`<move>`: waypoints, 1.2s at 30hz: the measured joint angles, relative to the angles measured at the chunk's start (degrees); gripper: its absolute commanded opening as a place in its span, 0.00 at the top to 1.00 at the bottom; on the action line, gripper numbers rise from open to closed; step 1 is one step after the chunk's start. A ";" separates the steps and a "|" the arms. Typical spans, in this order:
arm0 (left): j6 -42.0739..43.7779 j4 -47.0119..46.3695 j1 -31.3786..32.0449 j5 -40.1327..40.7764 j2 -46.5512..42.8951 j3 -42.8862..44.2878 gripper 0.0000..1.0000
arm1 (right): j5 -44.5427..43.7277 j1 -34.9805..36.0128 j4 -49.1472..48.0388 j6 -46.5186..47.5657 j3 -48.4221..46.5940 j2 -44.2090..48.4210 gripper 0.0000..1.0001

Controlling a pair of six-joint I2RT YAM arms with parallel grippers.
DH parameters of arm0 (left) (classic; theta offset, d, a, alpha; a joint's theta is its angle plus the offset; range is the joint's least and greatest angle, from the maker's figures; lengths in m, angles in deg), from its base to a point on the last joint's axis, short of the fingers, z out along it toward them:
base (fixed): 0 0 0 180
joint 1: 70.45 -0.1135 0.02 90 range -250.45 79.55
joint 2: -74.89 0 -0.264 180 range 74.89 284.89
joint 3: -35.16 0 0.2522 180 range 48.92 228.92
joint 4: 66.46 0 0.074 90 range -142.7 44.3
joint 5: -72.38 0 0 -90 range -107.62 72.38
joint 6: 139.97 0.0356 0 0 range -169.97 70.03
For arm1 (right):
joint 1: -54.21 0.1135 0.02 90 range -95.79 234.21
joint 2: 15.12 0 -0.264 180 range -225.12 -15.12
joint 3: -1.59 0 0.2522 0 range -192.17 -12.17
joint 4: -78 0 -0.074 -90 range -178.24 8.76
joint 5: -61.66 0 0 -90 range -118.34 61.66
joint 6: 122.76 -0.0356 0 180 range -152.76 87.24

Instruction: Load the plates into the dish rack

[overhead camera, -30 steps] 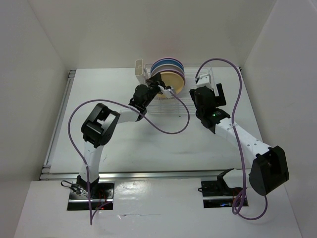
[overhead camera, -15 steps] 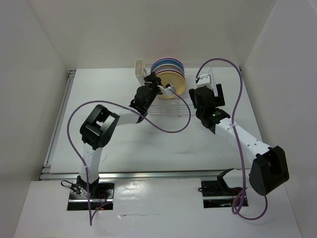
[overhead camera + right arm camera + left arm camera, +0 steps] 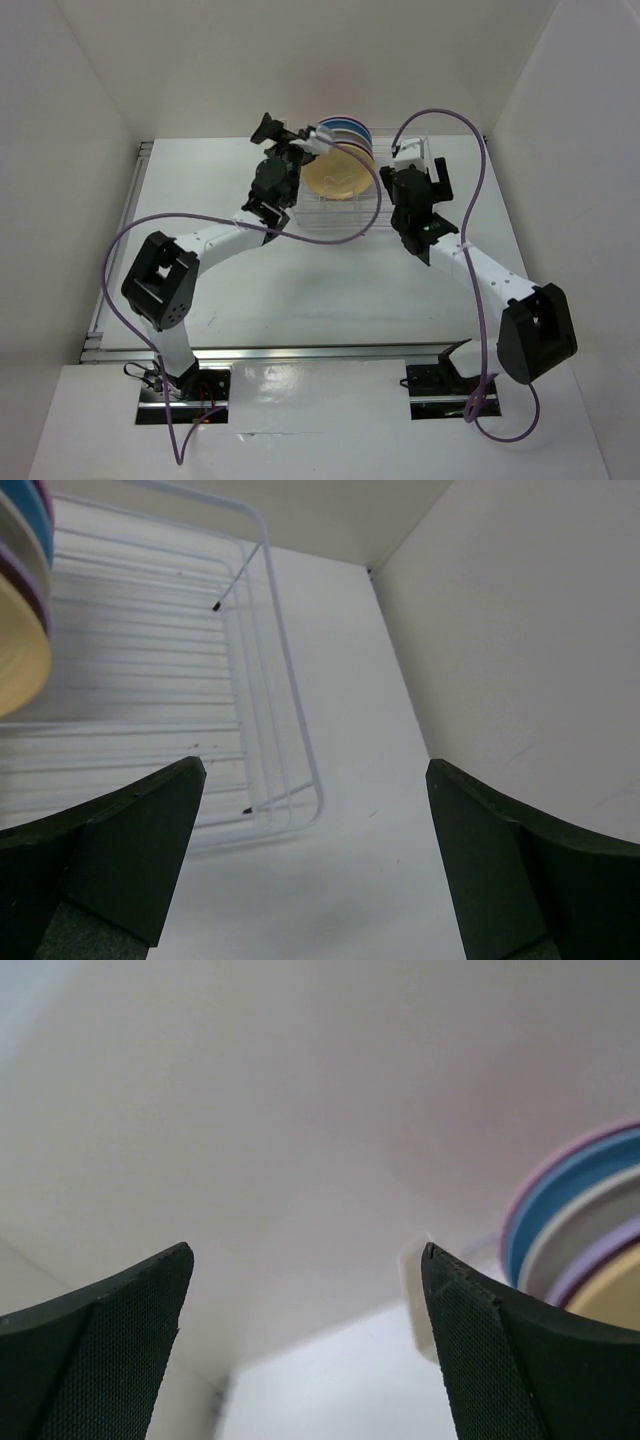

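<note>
Shows the plates (image 3: 340, 172) standing on edge in the dish rack (image 3: 335, 210) at the far edge of the table (image 3: 250, 290). Shows the left gripper (image 3: 306, 1250) spread wide over the rack's left end, holding nothing, and the right gripper (image 3: 315, 765) wide and empty beside its right end.
</note>
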 measured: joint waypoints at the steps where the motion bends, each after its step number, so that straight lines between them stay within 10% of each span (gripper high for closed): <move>1: -4.90 6.36 -1.18 1.38 -0.04 2.12 0.00 | -0.70 -0.15 -2.03 1.40 -0.07 -0.68 0.00; 7: -38.99 42.95 -14.75 -6.82 -2.56 8.94 0.01 | -1.68 -4.92 -15.76 15.37 -1.07 -0.59 0.00; 13: -51.65 61.44 -23.45 -20.00 -2.27 17.29 0.00 | 1.36 -8.33 -15.78 18.21 -10.10 1.36 0.00; 23: -57.96 63.17 -23.52 -41.99 -0.70 30.80 0.00 | 5.44 -8.31 -1.31 2.47 -17.90 3.91 0.00; 36: -58.60 62.84 -24.24 -45.53 0.33 30.93 0.00 | 3.10 -8.31 -0.74 2.71 -16.37 3.87 0.00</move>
